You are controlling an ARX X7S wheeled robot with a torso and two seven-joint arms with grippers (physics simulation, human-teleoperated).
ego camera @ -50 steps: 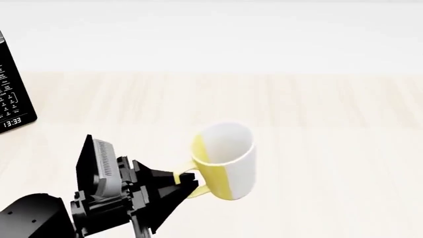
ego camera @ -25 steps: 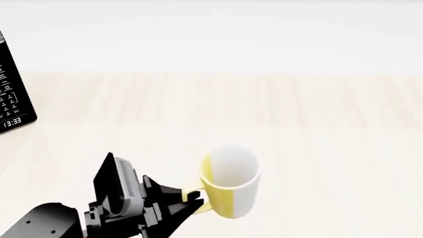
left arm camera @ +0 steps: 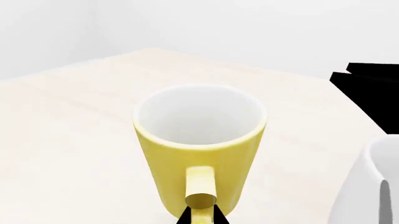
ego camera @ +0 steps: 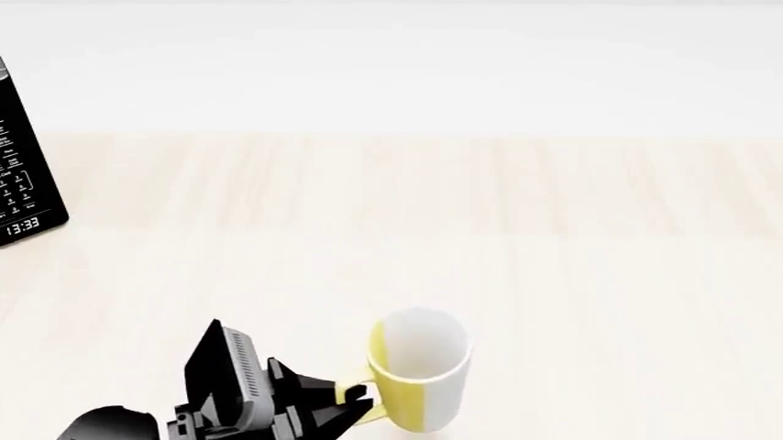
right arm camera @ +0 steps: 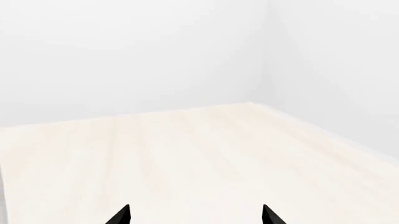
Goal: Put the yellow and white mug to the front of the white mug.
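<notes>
Here the left pincer (ego camera: 355, 400) pinches the yellow and white mug (ego camera: 419, 367) by its handle.

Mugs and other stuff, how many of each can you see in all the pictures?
Yellow and white mug: 1, its handle held in the left gripper's jaws
White mug: 1, only its edge shows in the left wrist view
Black keypad appliance: 1
Total: 3 things
</notes>
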